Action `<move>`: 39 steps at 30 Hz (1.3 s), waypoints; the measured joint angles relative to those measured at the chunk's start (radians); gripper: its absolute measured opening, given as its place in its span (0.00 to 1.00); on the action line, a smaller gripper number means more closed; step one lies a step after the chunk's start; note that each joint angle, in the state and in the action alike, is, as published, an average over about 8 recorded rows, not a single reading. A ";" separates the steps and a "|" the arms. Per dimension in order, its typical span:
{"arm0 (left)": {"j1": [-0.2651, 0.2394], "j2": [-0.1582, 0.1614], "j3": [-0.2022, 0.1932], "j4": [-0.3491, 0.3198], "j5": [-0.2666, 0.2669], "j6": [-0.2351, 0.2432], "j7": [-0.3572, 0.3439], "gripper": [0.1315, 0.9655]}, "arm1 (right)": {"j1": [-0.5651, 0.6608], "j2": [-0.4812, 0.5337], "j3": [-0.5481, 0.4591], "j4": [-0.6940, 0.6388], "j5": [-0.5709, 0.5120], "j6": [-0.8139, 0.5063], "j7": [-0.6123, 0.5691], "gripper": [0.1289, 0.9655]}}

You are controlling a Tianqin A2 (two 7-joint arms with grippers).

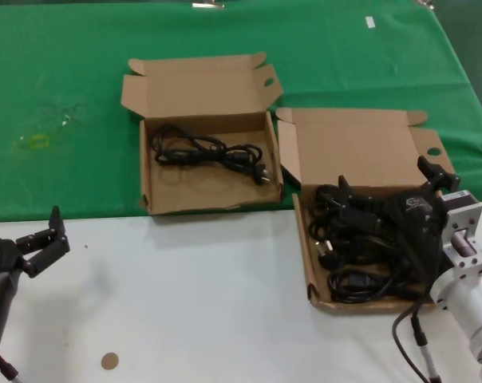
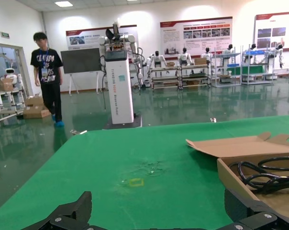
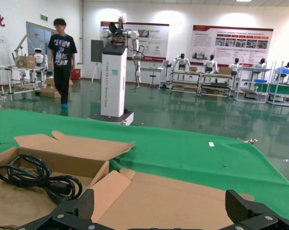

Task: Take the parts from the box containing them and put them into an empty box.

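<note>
- Over the right-hand box (image 1: 357,148), my right gripper (image 1: 393,187) hangs above the heap of cables (image 1: 361,247), its fingers spread wide and gripping nothing.
- Beside it, the other box (image 1: 205,187) holds one coiled cable (image 1: 209,152), so it isn't strictly empty.
- Down at the near left, my left gripper (image 1: 45,239) sits idle over the white table (image 1: 185,303), fingers parted.
- I judge the cables light, limp and tangle-prone; one pull may drag neighbours along. I'd pinch a bunched loop near a plug, not the smooth plug itself.
- My right arm covers part of the heap; I can't count the cables or separate single strands.
</note>
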 joint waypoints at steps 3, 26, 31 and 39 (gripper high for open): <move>0.000 0.000 0.000 0.000 0.000 0.000 0.000 1.00 | 0.000 0.000 0.000 0.000 0.000 0.000 0.000 1.00; 0.000 0.000 0.000 0.000 0.000 0.000 0.000 1.00 | 0.000 0.000 0.000 0.000 0.000 0.000 0.000 1.00; 0.000 0.000 0.000 0.000 0.000 0.000 0.000 1.00 | 0.000 0.000 0.000 0.000 0.000 0.000 0.000 1.00; 0.000 0.000 0.000 0.000 0.000 0.000 0.000 1.00 | 0.000 0.000 0.000 0.000 0.000 0.000 0.000 1.00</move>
